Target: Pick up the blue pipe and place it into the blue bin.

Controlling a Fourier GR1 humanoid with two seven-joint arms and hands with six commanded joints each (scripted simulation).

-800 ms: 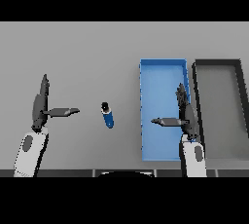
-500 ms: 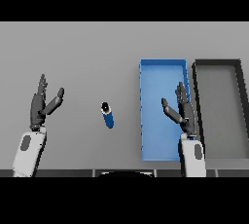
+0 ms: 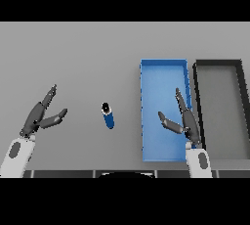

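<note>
Blue pipe (image 3: 108, 116), short smooth cylinder, between left hand (image 3: 40, 117) and right hand (image 3: 182, 120), fingers spread

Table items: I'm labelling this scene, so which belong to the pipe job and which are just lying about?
Job: blue pipe, lying between the hands; blue bin; left hand and right hand, both open.
Lying about: dark bin, right of the blue one.

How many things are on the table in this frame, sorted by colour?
Blue: 2, the blue pipe and the blue bin
Black: 1, the black bin
Total: 3
</note>
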